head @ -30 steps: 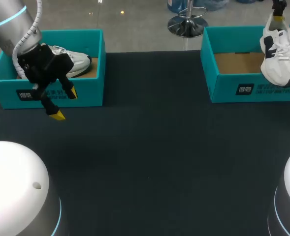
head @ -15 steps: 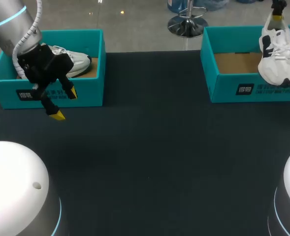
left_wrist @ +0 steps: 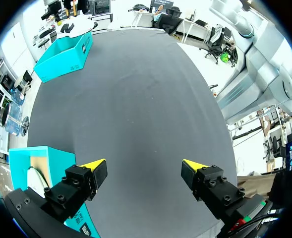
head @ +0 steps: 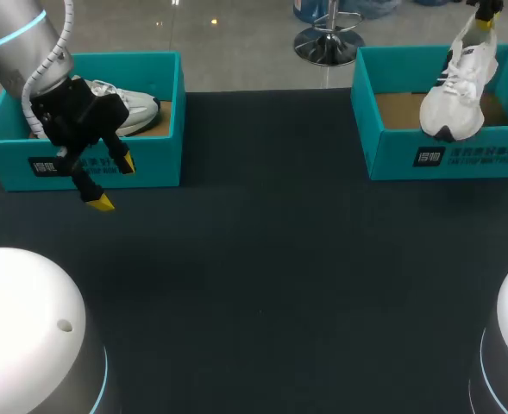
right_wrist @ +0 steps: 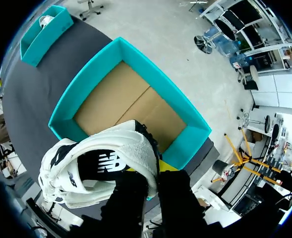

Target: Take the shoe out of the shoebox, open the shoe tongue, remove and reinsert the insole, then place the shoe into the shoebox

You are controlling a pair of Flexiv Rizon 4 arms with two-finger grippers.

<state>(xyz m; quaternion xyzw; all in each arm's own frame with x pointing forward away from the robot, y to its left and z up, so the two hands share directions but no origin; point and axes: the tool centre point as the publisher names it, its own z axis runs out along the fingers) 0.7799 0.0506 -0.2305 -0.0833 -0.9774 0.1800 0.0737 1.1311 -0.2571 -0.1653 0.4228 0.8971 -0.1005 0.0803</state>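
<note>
Gripping the shoe by its heel in our clenched right pincer, we hang it toe-down, nearly upright, over the front wall of the shoebox.

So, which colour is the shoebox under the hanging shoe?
Teal shoebox, brown cardboard floor; best in the right wrist view.

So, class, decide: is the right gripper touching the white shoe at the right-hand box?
Touching. The right wrist view shows the right gripper clamping the heel rim of the white shoe between its fingers, and the shoe hangs from it.
</note>
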